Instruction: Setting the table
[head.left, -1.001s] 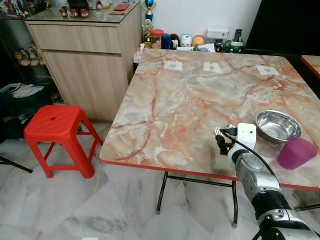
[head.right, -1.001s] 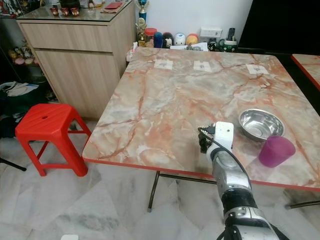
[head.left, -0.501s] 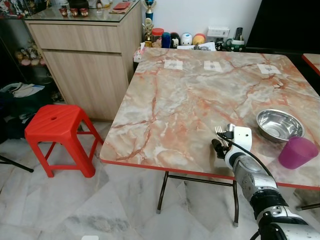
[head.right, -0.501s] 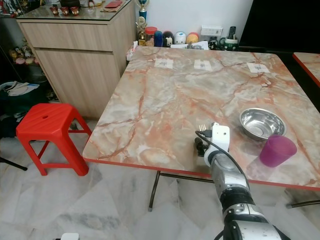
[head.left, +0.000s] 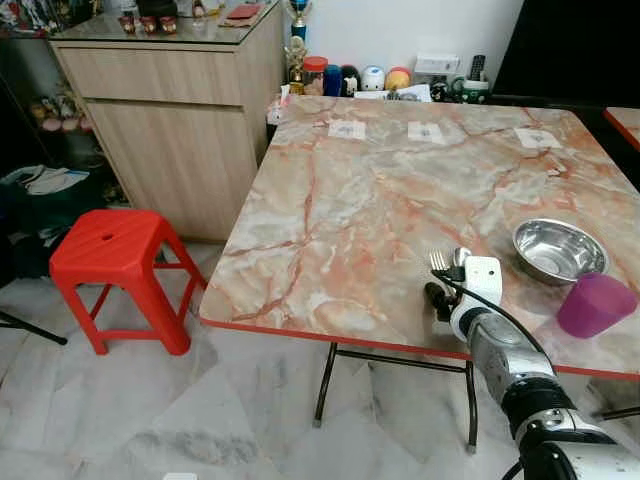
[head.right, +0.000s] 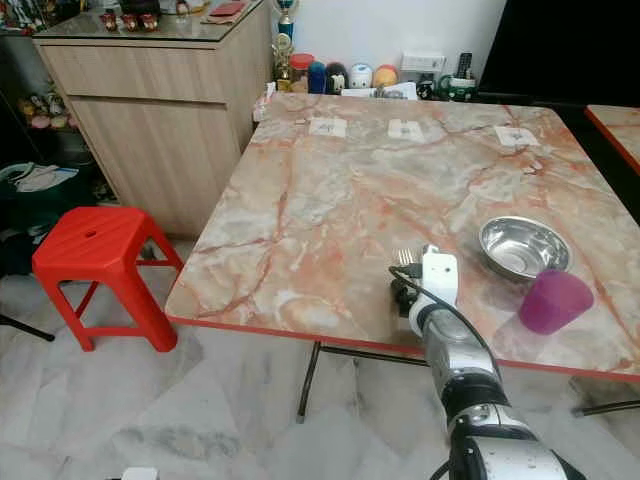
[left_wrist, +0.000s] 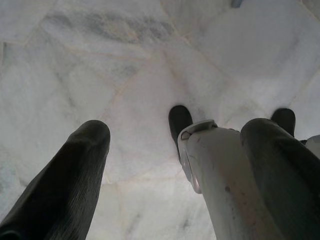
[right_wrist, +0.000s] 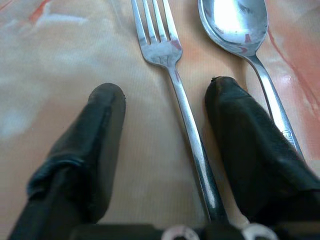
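A steel fork (right_wrist: 170, 60) and a steel spoon (right_wrist: 235, 20) lie side by side on the marble table (head.left: 380, 190), near its front edge. My right gripper (right_wrist: 166, 91) rests low over them, open. The fork's handle runs between the two black fingers and the spoon lies just outside one finger (right_wrist: 245, 140). In the eye views the fork's tines (head.left: 437, 262) and the spoon's bowl (head.left: 460, 256) poke out beyond the right gripper (head.left: 438, 292). A steel bowl (head.left: 558, 250) and a purple cup (head.left: 594, 304) stand to its right. My left gripper (left_wrist: 177, 127) hangs open over the floor.
A red plastic stool (head.left: 108, 245) stands on the marble floor left of the table. A wooden cabinet (head.left: 170, 110) is behind it. Jars and small figures (head.left: 355, 78) line the table's far edge by the wall. Three paper slips (head.left: 425, 131) lie on the far half.
My right gripper has drawn back a little toward the table's front edge, and the spoon's bowl now shows beside the fork. The fork, bowl and cup have stayed put.
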